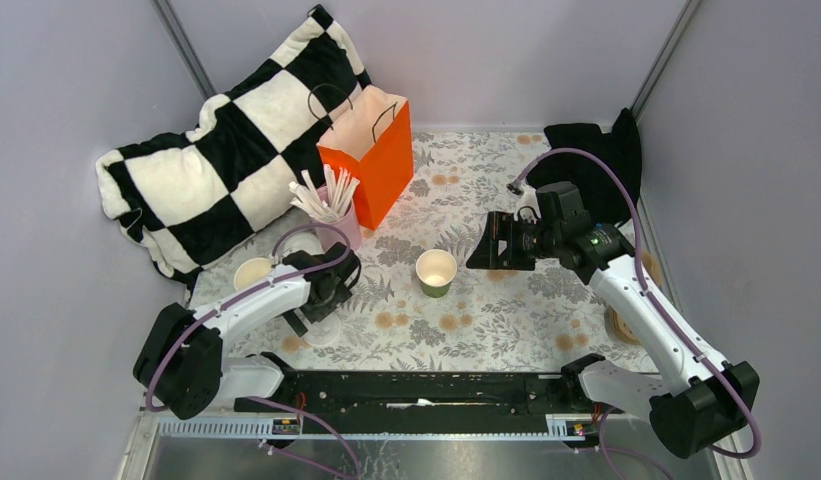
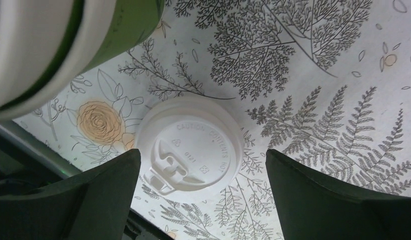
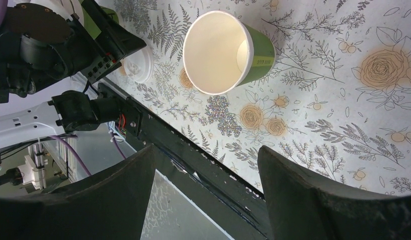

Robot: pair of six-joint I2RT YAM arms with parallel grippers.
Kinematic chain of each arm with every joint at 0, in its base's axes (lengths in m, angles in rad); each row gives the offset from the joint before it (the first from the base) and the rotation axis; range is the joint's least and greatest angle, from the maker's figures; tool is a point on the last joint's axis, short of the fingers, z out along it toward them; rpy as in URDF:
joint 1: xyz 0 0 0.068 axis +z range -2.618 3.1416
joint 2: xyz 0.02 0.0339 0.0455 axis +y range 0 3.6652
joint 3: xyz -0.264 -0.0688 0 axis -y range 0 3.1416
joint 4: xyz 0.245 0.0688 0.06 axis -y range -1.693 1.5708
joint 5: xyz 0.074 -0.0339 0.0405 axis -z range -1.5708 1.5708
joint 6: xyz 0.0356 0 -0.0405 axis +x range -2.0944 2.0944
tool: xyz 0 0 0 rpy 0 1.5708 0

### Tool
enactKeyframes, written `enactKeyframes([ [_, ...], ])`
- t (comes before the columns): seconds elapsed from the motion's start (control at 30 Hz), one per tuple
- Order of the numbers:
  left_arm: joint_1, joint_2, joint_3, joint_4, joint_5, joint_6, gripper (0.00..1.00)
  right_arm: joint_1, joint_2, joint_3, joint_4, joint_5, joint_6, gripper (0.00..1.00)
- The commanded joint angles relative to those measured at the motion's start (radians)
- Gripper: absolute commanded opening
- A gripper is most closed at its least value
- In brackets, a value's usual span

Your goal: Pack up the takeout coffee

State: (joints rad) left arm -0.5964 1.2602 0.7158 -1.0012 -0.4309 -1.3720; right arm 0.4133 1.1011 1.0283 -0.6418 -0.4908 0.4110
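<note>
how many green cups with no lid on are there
At least 3. One lidless cup stands near the middle of the table; a stack of nested lidless cups stands at the left, beside the left arm. That arm may hide more.

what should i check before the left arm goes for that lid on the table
1. left gripper open: ok
2. white lid flat on the table, between its fingers: ok
3. right gripper open, holding nothing: ok
4. green cup in the middle upright, mouth free for a lid: ok
5. orange bag upright, mouth open: ok
6. clearance to the lidless cups close by the left wrist: cannot tell
</note>
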Motion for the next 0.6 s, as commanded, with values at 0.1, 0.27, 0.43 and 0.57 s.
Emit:
enactKeyframes([
  [0.1, 0.003, 0.011, -0.028, 0.061, 0.006, -0.030, 0.99, 0.004, -0.026, 0.002, 0.005, -0.021, -0.023, 0.80],
  [0.27, 0.003, 0.018, -0.031, 0.005, 0.004, -0.075, 0.99, 0.004, -0.026, 0.007, 0.006, -0.022, -0.024, 0.80],
  [0.43, 0.002, 0.013, -0.034, -0.019, 0.022, -0.081, 0.99, 0.004, -0.024, 0.003, 0.011, -0.027, -0.023, 0.80],
  [0.57, 0.001, 0.022, -0.025, -0.032, 0.028, -0.063, 0.99, 0.004, -0.020, 0.004, 0.015, -0.031, -0.022, 0.80],
])
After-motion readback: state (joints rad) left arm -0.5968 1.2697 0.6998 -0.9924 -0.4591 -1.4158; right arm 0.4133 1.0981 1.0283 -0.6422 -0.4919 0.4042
